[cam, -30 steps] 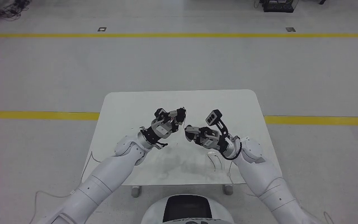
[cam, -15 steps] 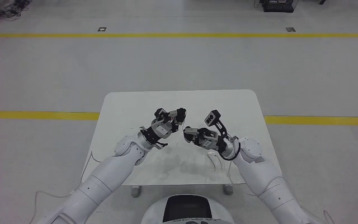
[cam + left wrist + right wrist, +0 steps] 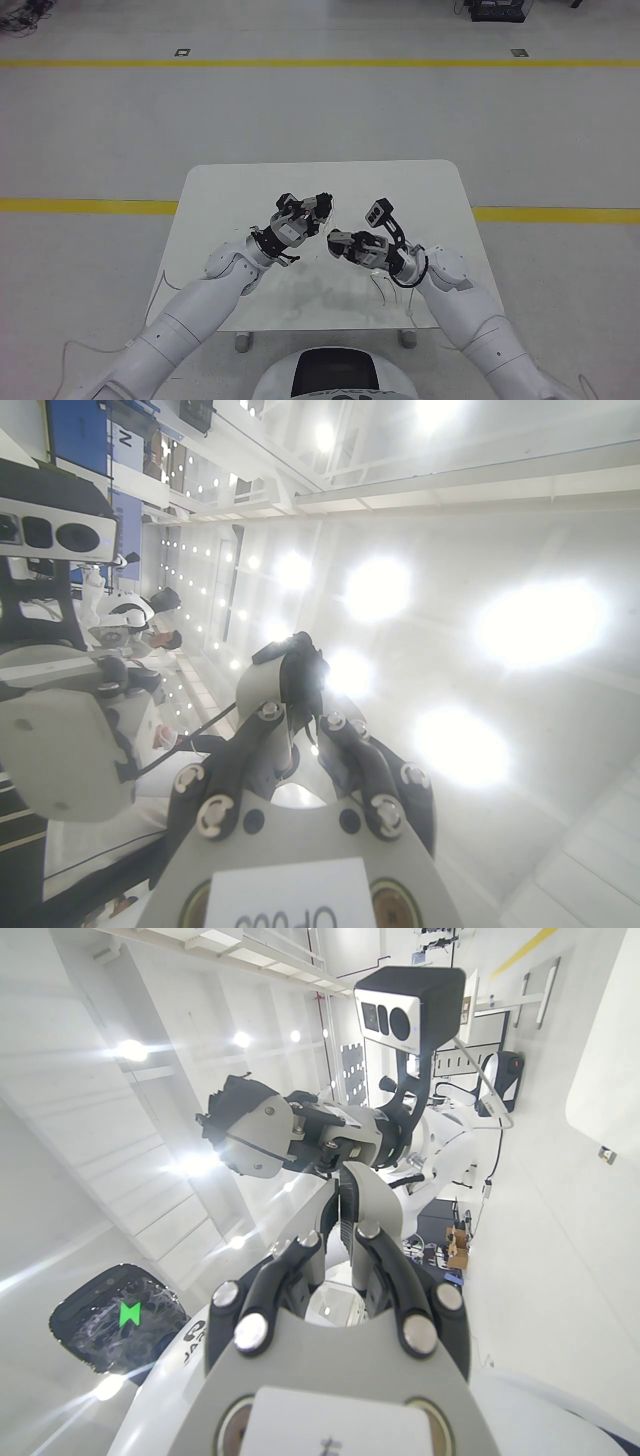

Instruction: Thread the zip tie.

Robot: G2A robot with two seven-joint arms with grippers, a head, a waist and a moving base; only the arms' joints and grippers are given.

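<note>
Above the white counter (image 3: 400,180) the left tool (image 3: 292,660) and the right tool (image 3: 339,1185) hang nearly tip to tip, each closed tight and seemingly pinching the thin dark zip tie (image 3: 260,1148) stretched between them, so threading looks under way, though I cannot tell whether it is through.

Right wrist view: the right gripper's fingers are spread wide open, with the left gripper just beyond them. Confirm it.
Wrong on the fingers: the right wrist view shows the right gripper with fingers pressed together, not spread wide. The left gripper is just beyond them, as stated.
</note>
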